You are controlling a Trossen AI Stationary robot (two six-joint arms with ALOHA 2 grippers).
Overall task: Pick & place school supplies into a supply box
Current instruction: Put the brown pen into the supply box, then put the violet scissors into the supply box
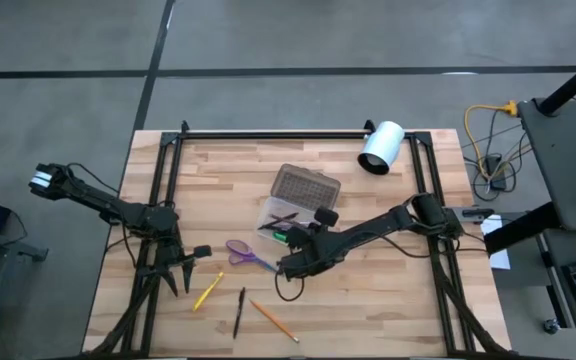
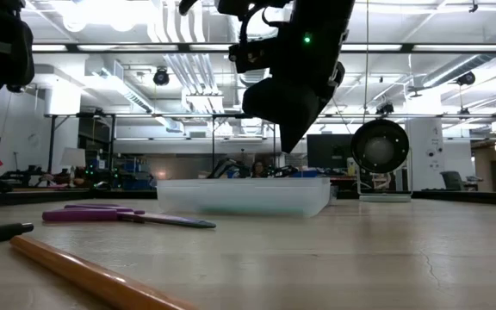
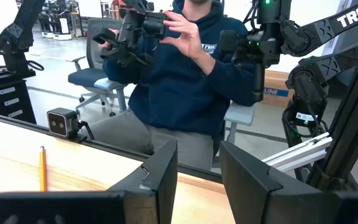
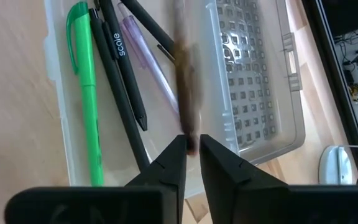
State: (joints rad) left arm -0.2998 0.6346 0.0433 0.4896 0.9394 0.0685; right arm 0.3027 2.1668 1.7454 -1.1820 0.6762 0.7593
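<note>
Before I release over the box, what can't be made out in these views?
- Right wrist view: the item at the right gripper is motion-blurred; its kind and colour are unclear.
- Low view: the supply box contents are hidden behind its cloudy wall.
- High view: the right arm covers the box's near corner.

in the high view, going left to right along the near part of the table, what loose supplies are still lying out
yellow pen → black pen → orange pencil. The purple scissors lie farther back, so they are left out of the order.
</note>
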